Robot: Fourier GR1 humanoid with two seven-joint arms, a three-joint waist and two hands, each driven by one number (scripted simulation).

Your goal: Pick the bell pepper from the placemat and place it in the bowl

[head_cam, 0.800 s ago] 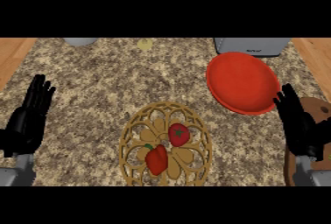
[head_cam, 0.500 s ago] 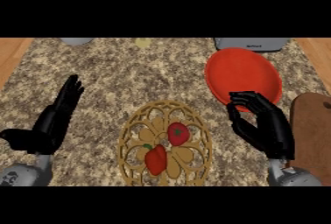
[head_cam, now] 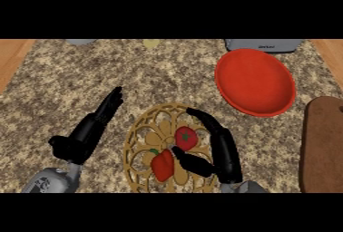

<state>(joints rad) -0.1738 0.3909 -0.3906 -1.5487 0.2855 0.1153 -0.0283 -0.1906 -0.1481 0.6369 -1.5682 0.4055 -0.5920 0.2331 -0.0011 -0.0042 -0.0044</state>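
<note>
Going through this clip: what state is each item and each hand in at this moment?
bell pepper: lying on the placemat, not held.
tomato: on the placemat, beside the right hand.
placemat: flat on the counter.
bowl: upright, holding nothing.
right hand: open over the placemat.
left hand: open, fingers straight.

Left hand (head_cam: 90, 129) open, fingers straight, pointing up-right; right hand (head_cam: 218, 149) open, fingers extended up-left, thumb spread toward lower left.
</note>
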